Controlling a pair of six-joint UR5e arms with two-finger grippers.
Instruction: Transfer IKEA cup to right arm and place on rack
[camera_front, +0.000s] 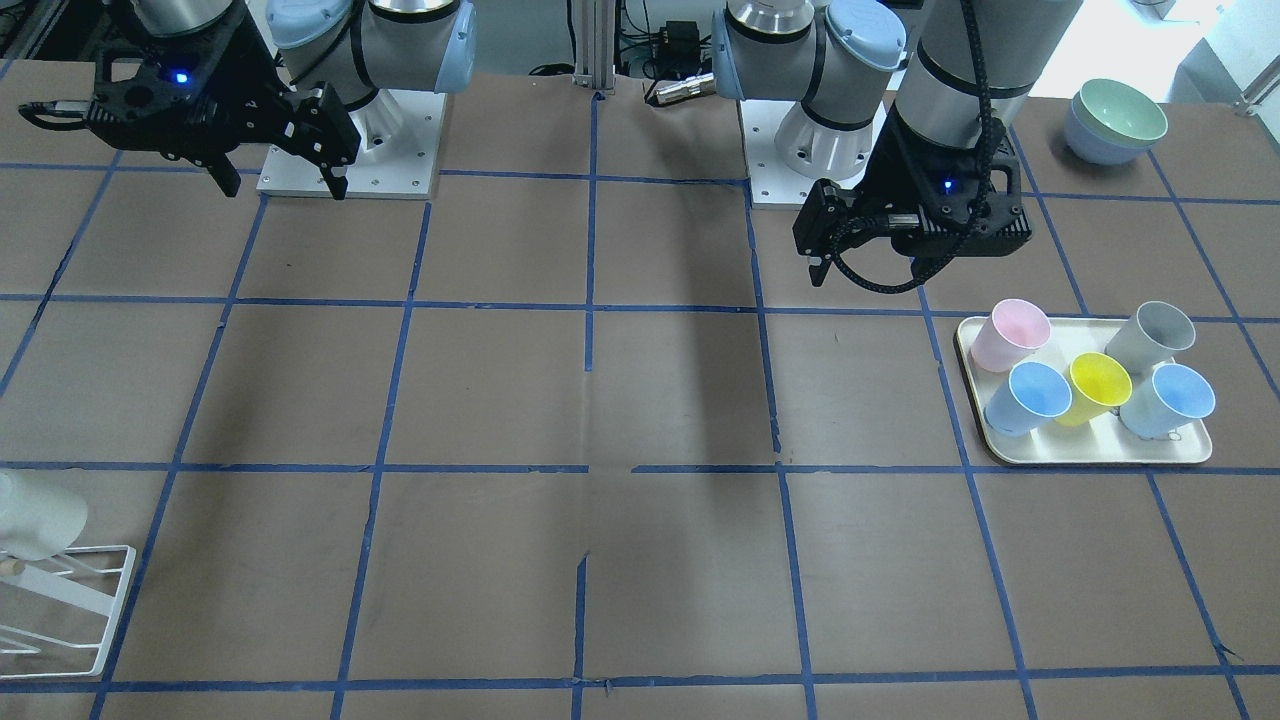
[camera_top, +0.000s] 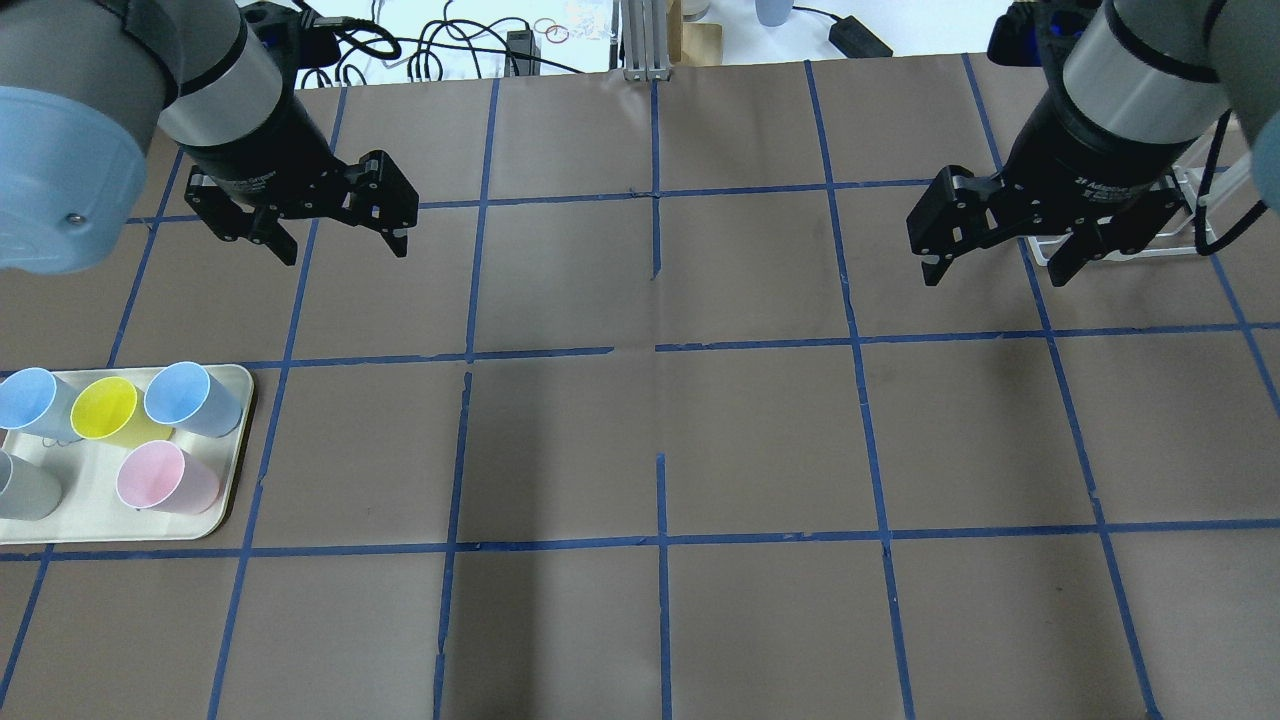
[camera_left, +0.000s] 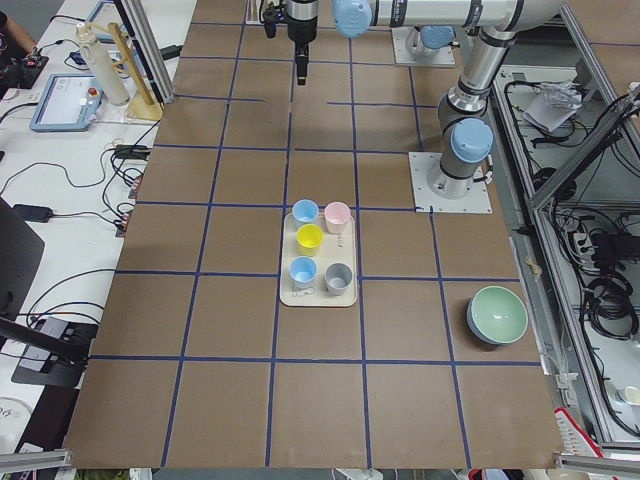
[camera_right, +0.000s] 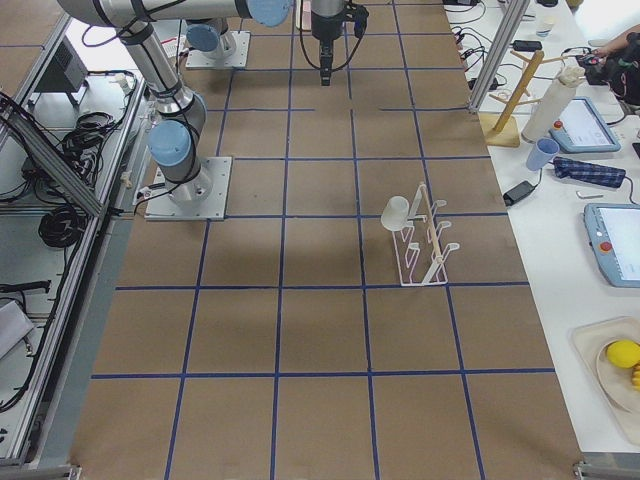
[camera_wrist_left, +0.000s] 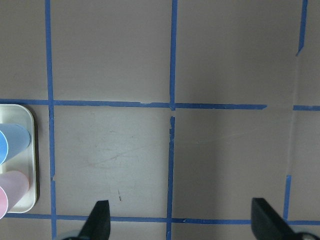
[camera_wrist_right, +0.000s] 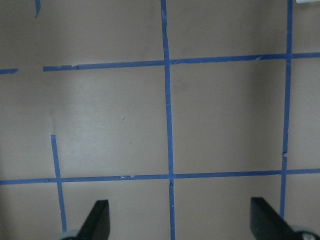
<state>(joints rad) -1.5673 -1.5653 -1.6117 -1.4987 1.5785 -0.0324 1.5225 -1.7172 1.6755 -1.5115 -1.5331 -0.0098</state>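
IKEA cup (camera_right: 397, 211): hangs on rack (camera_right: 425, 250), well forward of right gripper (camera_top: 995, 270). Right gripper and left gripper (camera_top: 345, 250): spread wide, empty. Probably light, stiff, smooth plastic. Best pinched across tapered wall near rim, with moderate force.

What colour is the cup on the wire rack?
The small tapered plastic cup is pale cream, almost white; exterior right view.
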